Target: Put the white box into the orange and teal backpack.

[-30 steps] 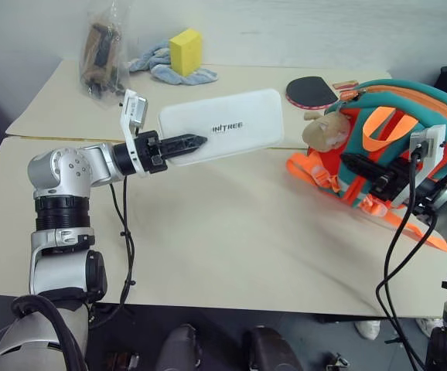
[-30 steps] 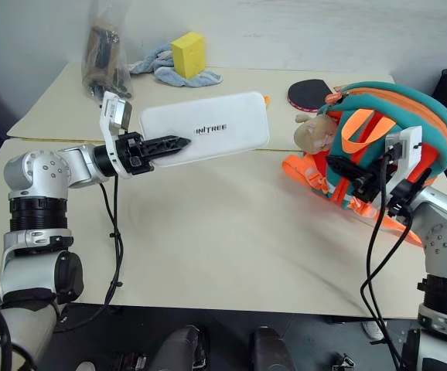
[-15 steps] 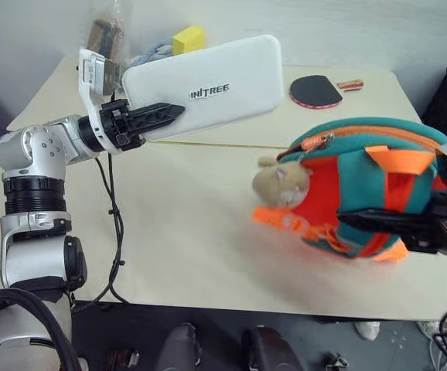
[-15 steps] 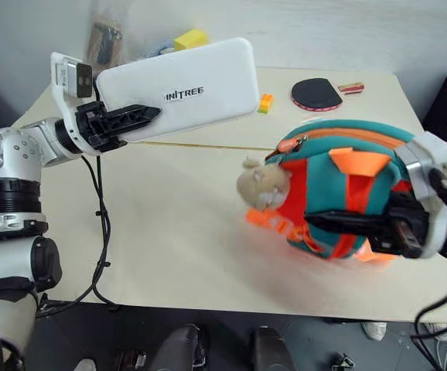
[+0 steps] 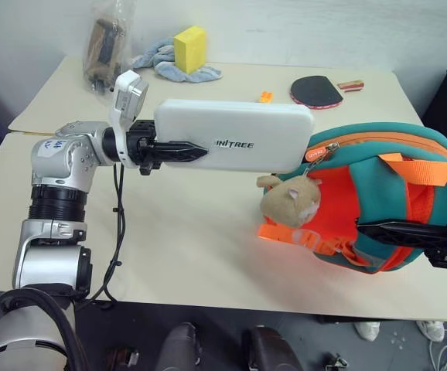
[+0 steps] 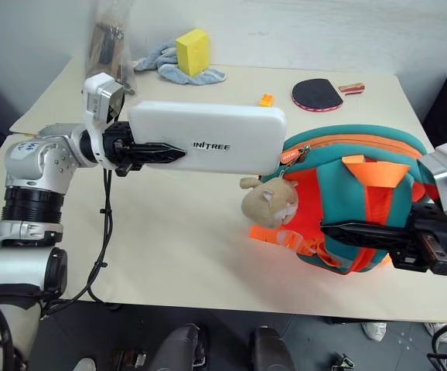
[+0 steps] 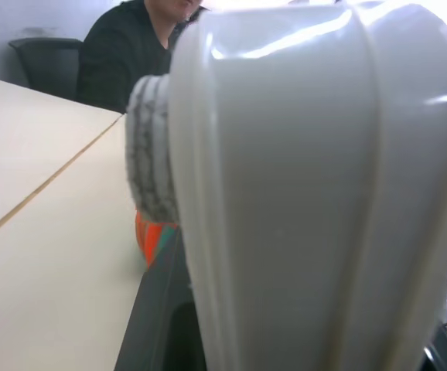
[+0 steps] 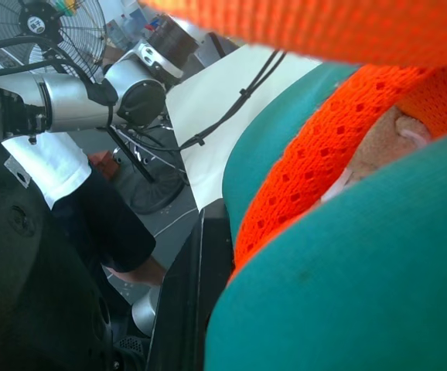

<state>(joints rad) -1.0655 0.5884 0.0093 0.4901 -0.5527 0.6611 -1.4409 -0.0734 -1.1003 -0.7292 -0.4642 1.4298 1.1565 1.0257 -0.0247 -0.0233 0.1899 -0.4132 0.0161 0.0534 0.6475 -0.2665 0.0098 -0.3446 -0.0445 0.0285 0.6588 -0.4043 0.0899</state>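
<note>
**Operator:** Where's the white box, and is any of it in the bag?

**Observer:** You have the white box (image 5: pixel 235 145) in the air over the table (image 5: pixel 169 232), lying level and lengthwise. Your left gripper (image 5: pixel 179 151) clamps one short end of it, one black finger lying across the face beside the dark lettering. The far end of the box sits right at the upper, zippered edge of the orange and teal backpack (image 5: pixel 370 201), by the zipper pull. I can't tell whether that end touches the fabric or has entered the opening. From here nothing shows inside the backpack, and its interior is hidden.

**Operator:** How is the backpack sitting?

**Observer:** Your right gripper (image 6: pixel 363 234) holds it up at the near right edge of the table, the black fingers closed narrowly on the strap side of the bag. The tan hamster charm (image 5: pixel 289 199) hangs off the front, just below the box's end, and orange strap ends trail under it toward the tabletop.

**Operator:** Any other containers around?

**Observer:** At the far left corner you have a clear plastic bag (image 5: pixel 106 45) standing with dark items inside; I can't make out what they are. Near it a yellow foam block (image 5: pixel 189 49) rests on a blue cloth (image 5: pixel 165 63). A table-tennis paddle (image 5: pixel 317 90) lies at the far right, and a small orange piece (image 5: pixel 265 97) sits behind the box.
</note>
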